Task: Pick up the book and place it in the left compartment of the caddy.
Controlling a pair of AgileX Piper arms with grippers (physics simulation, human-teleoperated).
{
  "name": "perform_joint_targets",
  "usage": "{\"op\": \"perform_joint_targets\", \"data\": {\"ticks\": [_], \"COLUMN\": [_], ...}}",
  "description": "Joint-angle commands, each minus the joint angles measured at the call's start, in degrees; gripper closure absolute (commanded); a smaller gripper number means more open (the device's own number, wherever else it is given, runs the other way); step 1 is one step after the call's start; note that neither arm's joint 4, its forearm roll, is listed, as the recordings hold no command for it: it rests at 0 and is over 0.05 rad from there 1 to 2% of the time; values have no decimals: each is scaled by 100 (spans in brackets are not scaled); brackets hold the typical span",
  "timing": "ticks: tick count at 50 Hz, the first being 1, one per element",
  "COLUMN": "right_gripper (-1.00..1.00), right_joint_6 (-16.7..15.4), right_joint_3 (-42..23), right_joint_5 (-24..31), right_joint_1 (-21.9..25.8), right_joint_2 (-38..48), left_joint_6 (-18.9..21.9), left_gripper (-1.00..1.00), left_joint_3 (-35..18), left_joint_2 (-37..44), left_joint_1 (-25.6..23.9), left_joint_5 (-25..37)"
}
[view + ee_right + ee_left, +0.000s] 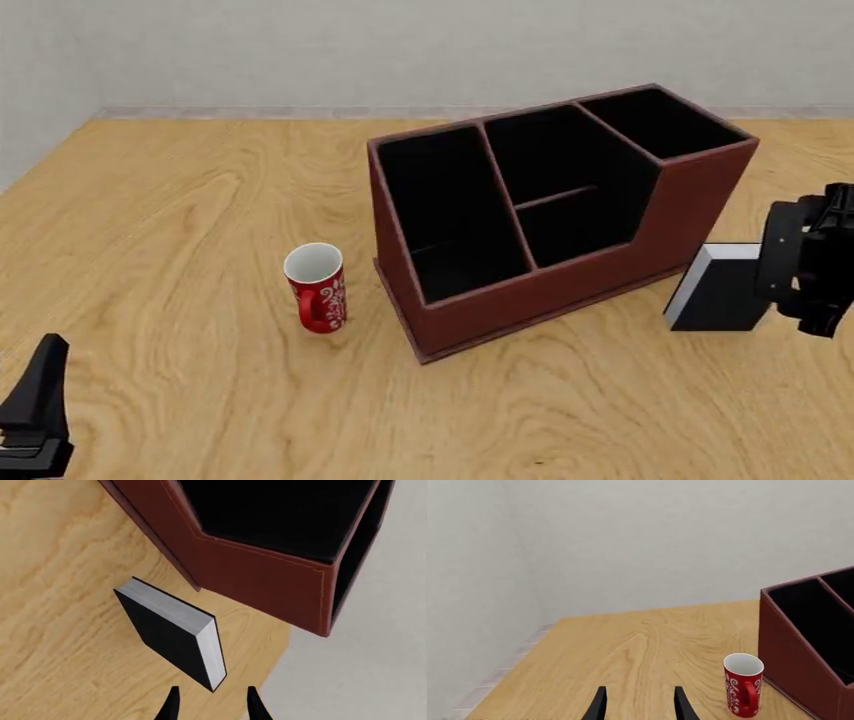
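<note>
The black book (718, 291) with white page edges stands upright on the table just right of the caddy (534, 295). The caddy's left compartment (441, 215) is a long black-lined slot with nothing showing in it. My right gripper (785, 272) hangs beside the book's right side. In the right wrist view its open fingers (212, 707) straddle the near corner of the book (170, 635), without closing on it. My left gripper (639, 707) is open over bare table at the front left, far from the book, and holds nothing.
A red patterned mug (316, 288) stands upright just left of the caddy's front corner, also seen near the caddy wall (790, 650) as the mug (743, 684). The table's far edge runs well behind the book. Grey walls bound the table's left and far sides.
</note>
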Motion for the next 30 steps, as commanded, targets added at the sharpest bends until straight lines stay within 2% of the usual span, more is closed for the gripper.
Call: {"op": "perform_joint_targets", "data": {"ticks": [1, 13, 30], "right_gripper": [-100, -100, -100], "right_joint_6": [3, 45, -53], "right_joint_3": [-161, -116, 50], "right_joint_5": [-60, -394, -706], "right_joint_1": [34, 170, 120], "right_joint_2": [204, 618, 920], "left_joint_6": [4, 37, 24], "left_gripper": [-100, -100, -100], "left_joint_3": [-57, -58, -54], "left_joint_2": [0, 1, -1], "left_joint_1": [82, 137, 225], "left_joint_5": [36, 57, 31]}}
